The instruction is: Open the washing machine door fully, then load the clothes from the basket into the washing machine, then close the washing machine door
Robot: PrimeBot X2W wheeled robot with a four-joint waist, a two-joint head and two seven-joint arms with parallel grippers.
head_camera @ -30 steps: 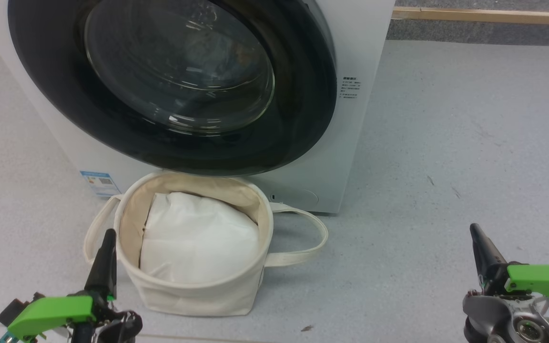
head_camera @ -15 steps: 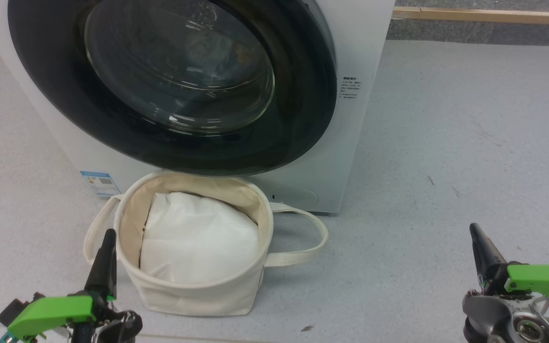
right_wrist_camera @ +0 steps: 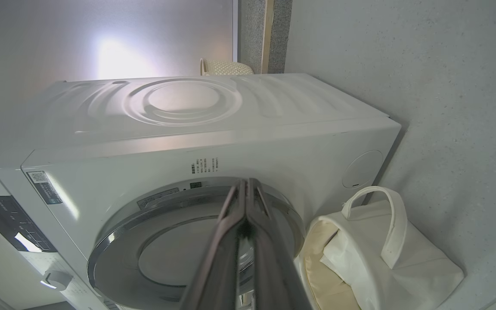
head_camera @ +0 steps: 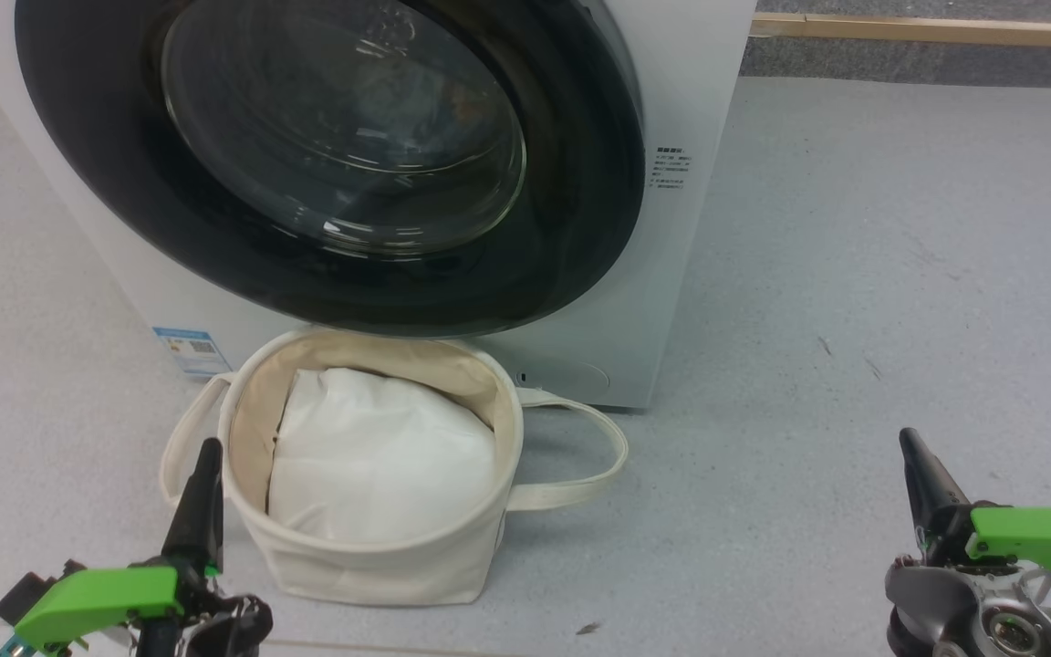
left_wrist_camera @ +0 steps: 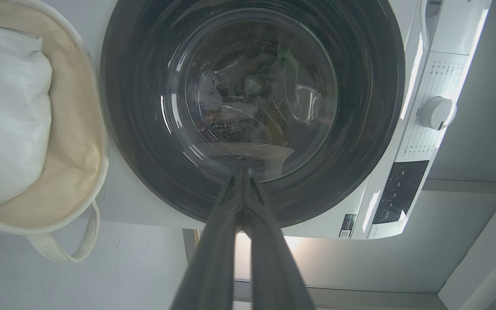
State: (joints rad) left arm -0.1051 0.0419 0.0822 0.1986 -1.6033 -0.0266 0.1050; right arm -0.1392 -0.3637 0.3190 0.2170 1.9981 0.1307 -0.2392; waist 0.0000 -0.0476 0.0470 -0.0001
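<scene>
Nothing was legible anywhere. The washing machine (head_camera: 699, 73) front bore a blue label (head_camera: 186, 349) low on the left, a block of small dark print (head_camera: 672, 170) near its right edge, and a printed control panel (left_wrist_camera: 433, 75). All were too small to read.

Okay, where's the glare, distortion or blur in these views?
Head view: evenly lit and sharp, with curved reflections on the washing machine door. Left wrist view: wide-angle bending of the washing machine, a glare patch beside the left gripper. Right wrist view: a washed-out hotspot on the wall; the right gripper looks soft.
</scene>
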